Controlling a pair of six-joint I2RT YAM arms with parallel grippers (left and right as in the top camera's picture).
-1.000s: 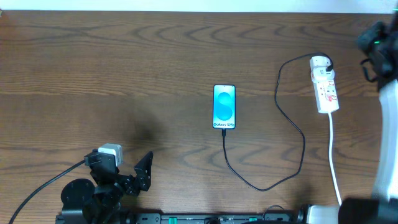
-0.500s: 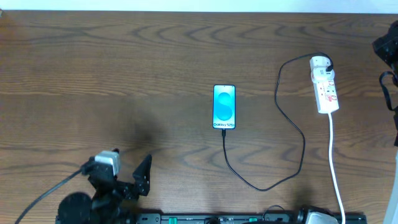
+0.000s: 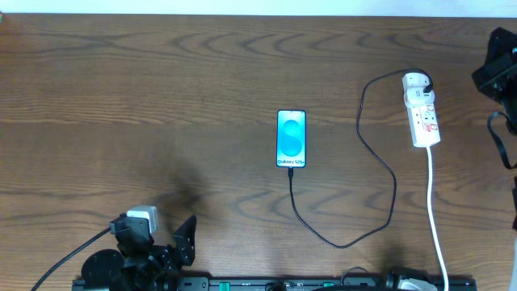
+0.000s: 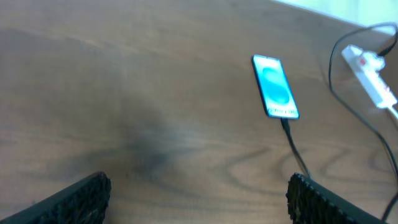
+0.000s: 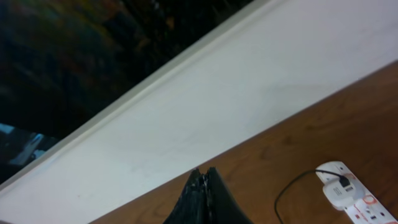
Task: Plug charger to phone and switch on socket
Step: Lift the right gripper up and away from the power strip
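Observation:
The phone [image 3: 292,139] lies flat mid-table with its cyan screen lit, and shows in the left wrist view too [image 4: 275,87]. The black charger cable [image 3: 395,190] runs from the phone's lower edge, loops right and climbs to the white socket [image 3: 422,113] at the far right. The cable's tip meets the phone's bottom edge [image 4: 285,122]. My left gripper [image 4: 196,194] hovers open and empty near the table's front left, far from the phone. My right gripper [image 5: 204,175] is shut on nothing, raised beyond the socket [image 5: 348,193] by the table's right edge.
The socket's white cord [image 3: 434,210] trails down to the front edge. The right arm [image 3: 494,65] hangs over the table's right side. A white wall strip [image 5: 249,99] borders the far edge of the wooden table [image 3: 161,97].
The left arm has drawn back a little toward the front edge, still open. The right arm has shifted at the right edge, still shut. Phone, cable and socket have not moved.

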